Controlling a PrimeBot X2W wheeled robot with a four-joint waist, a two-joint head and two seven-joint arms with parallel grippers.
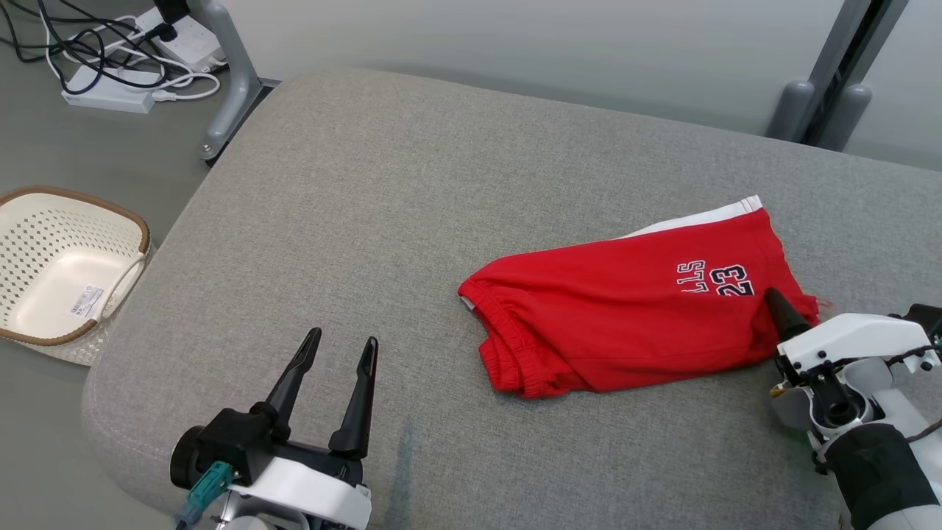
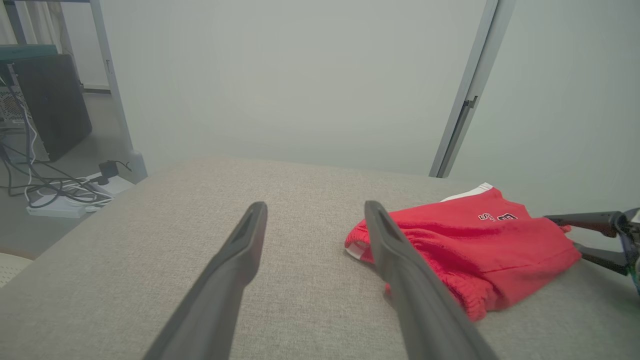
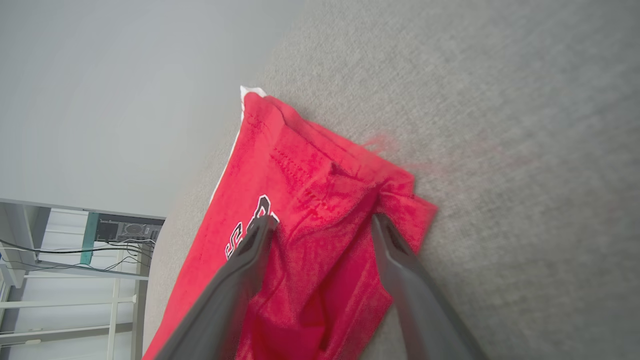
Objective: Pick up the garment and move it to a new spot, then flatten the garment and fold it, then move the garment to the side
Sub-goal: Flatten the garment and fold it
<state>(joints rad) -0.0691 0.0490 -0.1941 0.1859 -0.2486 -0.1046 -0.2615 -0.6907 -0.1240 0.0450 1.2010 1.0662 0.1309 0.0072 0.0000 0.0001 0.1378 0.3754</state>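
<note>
1. Head view. The red garment point(image 1: 625, 316), a pair of shorts printed "23", is lying flat on the right half of the grey cushioned surface point(image 1: 353, 206). Its waistband is pointing toward the middle and its leg hem toward the right. The left gripper point(image 1: 344, 338) is standing at the near left, well apart from the cloth, with its jaws spread wide and holding nothing. The right gripper point(image 1: 780, 313) is reaching in at the hem end, with one dark finger lying on the red cloth. A white basket point(image 1: 88, 197) is sitting on the floor to the left.
2. Left wrist view. The left gripper's two fingers are pointing over bare upholstery with a wide gap between them, and the garment is lying beyond the right-hand finger. At the far right edge, the right gripper's fingers are parted, with the hem end of the cloth between them.
3. Right wrist view. The right gripper's fingers are spreading wide across the hem end with red cloth showing between them, and they are not pinching it.
</note>
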